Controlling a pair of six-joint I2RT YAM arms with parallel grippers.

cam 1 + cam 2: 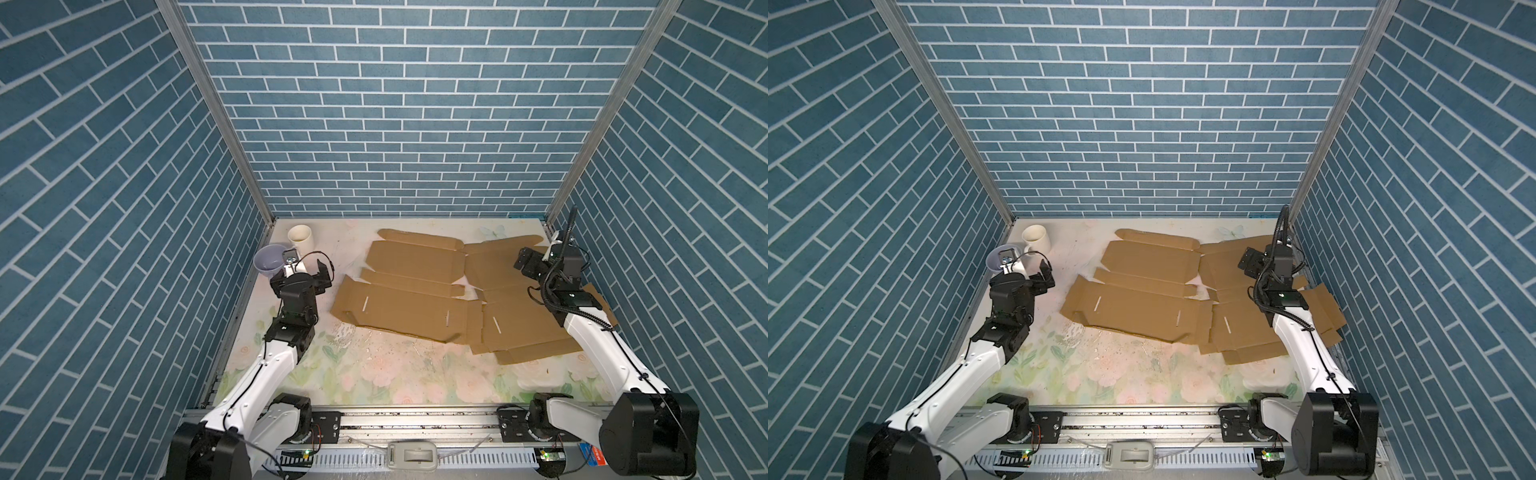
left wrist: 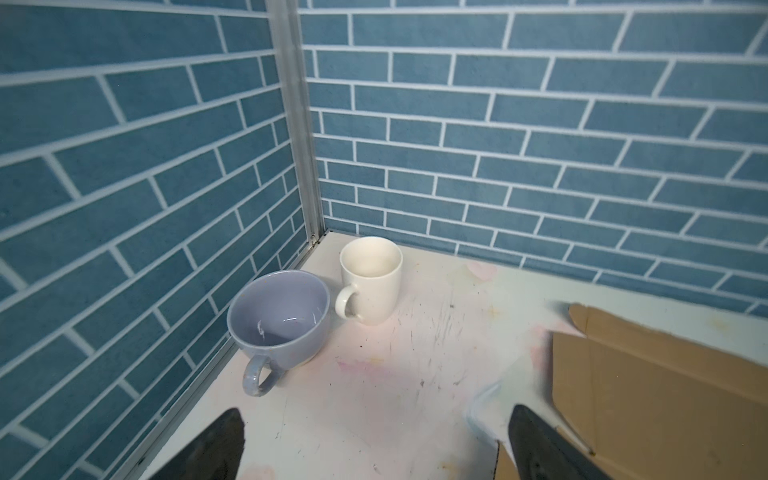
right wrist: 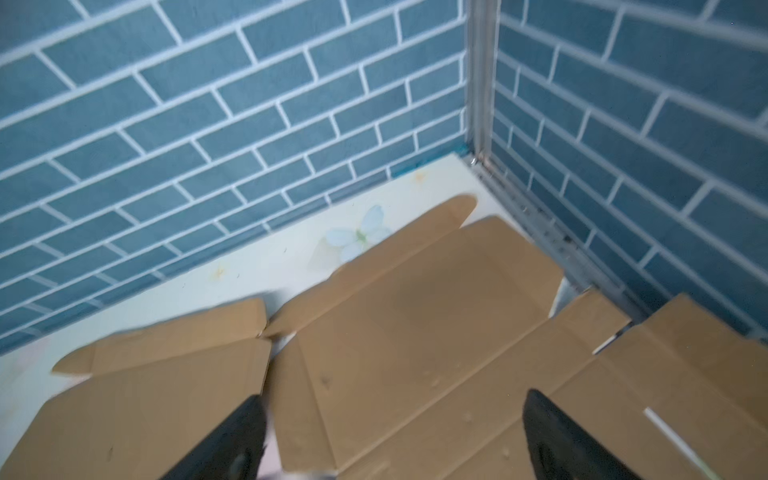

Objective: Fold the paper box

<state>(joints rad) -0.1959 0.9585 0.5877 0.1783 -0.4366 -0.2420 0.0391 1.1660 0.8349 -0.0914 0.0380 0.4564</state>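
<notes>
While both pairs of jaws stand wide apart with nothing between them, the right gripper hangs over the right cardboard box blank, which lies unfolded at the right middle of both top views. The left gripper is over the bare floral tabletop at centre left. A second flat blank lies mid-frame, its edge meeting the first. At the tabletop's upper left corner stand a white mug and a lavender cup.

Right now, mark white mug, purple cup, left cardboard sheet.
white mug [image 2: 374,299], left wrist view, side wall.
purple cup [image 2: 278,307], left wrist view, inner wall.
left cardboard sheet [image 1: 407,309], in a top view, slotted panel.
</notes>
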